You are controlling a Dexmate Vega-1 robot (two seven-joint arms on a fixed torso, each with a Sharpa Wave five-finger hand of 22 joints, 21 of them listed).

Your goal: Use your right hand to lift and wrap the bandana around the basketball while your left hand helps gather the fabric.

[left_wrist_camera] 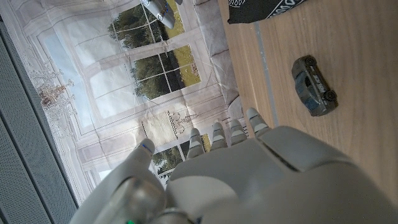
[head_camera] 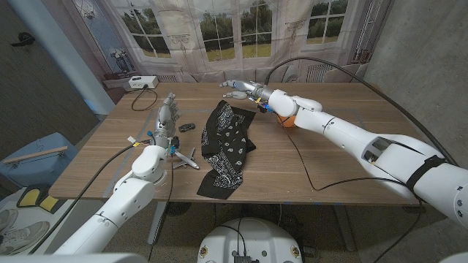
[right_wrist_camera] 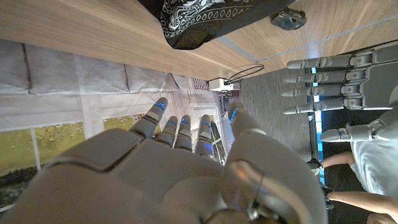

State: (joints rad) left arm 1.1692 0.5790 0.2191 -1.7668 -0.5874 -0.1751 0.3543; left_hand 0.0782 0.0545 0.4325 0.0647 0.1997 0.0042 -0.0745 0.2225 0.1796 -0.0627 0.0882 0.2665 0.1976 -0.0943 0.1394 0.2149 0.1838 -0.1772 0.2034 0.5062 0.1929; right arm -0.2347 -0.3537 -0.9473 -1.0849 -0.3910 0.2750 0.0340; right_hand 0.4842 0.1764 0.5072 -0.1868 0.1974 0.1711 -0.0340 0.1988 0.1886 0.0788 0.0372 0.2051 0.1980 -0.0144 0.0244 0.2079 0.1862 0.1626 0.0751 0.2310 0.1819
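Reaching over the far side of the wooden table (head_camera: 307, 157), the right hand (head_camera: 241, 89) hangs in the air with its fingers spread and nothing in them; the right wrist view shows those fingers (right_wrist_camera: 180, 127) fanned apart toward the window backdrop. The black bandana (head_camera: 225, 146) with its white paisley print lies crumpled on the table just short of that hand and to its left, trailing back toward the robot's edge of the table. A small patch of orange (head_camera: 289, 121) shows under the right forearm, behind the wrist; it is probably the basketball, though most of it is hidden by the arm. The left hand (head_camera: 167, 113) stands over the table well to the left of the bandana, fingers straight and slightly apart, holding nothing. Just to the right of that hand sits a small dark toy car (head_camera: 186, 127), also seen in the left wrist view (left_wrist_camera: 314, 86). A toy airplane (head_camera: 187, 158) lies behind the left hand, beside the left wrist and close to the bandana's edge.
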